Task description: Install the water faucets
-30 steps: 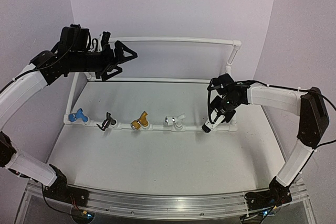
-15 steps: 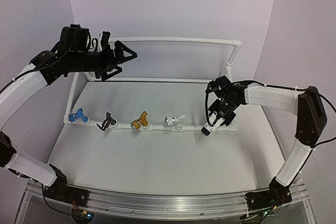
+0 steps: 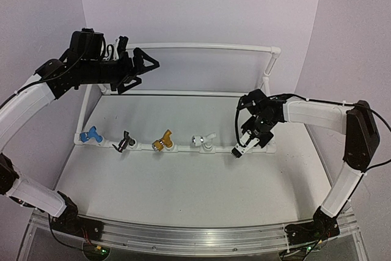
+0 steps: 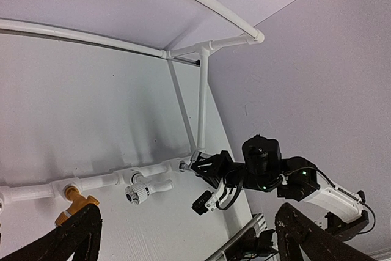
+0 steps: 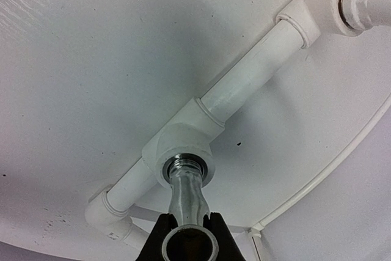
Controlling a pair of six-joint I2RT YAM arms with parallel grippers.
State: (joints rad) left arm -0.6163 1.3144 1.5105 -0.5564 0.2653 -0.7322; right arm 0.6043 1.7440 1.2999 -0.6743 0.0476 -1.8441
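Right gripper point(image 5: 189, 227) is pinched on the silver faucet point(image 5: 185, 191), whose screw end sits in the white pipe tee point(image 5: 180, 139). If it goes in crooked, the screw part could jam, or the faucet could slip and fall on the surface point(image 5: 73, 59).

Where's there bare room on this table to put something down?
Bare: the table strip between the front pipe rail and the near edge, and the patch behind that rail inside the frame. Crowded: along the rail, at the blue faucet, black faucet, gold faucet and white faucet, and its right end, where the right gripper holds the silver faucet.
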